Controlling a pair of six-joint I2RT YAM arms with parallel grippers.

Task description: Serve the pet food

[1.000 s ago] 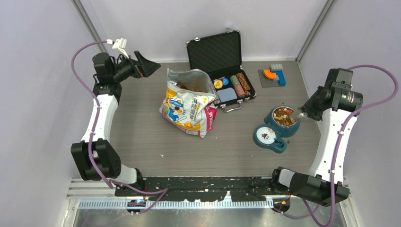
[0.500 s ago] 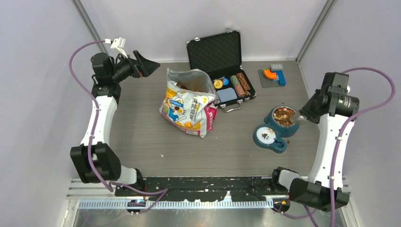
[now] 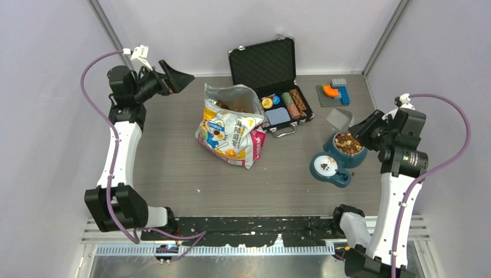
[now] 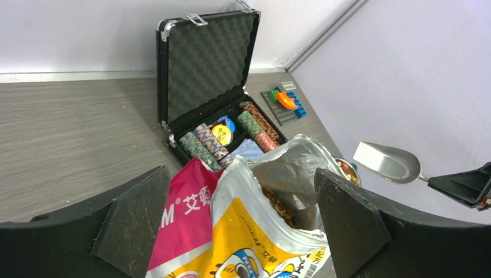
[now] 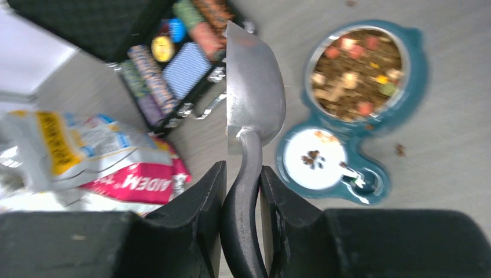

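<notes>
The near strip of the counter (image 3: 173, 174) is open wood grain from its left edge across to the teal two-bowl feeder (image 3: 338, 180), which sits near-right, well in from the right wall. The feeder's small white dish holds a few pieces. Its deeper bowl, just behind, is heaped to the rim with the pet food (image 3: 347, 143), brown, tan and reddish nuggets. One loose piece (image 5: 399, 149) lies on the counter beside the feeder. The right end effector (image 3: 366, 126) hangs above the feeder's far-right side, its fingers narrowed onto the dark handle of a metal scoop (image 3: 339, 119). The scoop's blade shows bare metal and points far-left, over the gap between the feeder and the case. At mid-counter the printed bag (image 3: 231, 124) stands with its mouth open and more kibble visible inside, with bare counter all along its left and near sides. Just right of the bag and touching its far corner is an open black case (image 3: 263, 61) holding poker chips (image 3: 295, 103). Its lid is upright near the back wall. A small blue and orange block toy (image 3: 334, 92) rests far-right, close to the corner. The left end effector (image 3: 176, 80) hovers at the far-left, spread wide and gripping nothing, aimed toward the bag and apart from it.
</notes>
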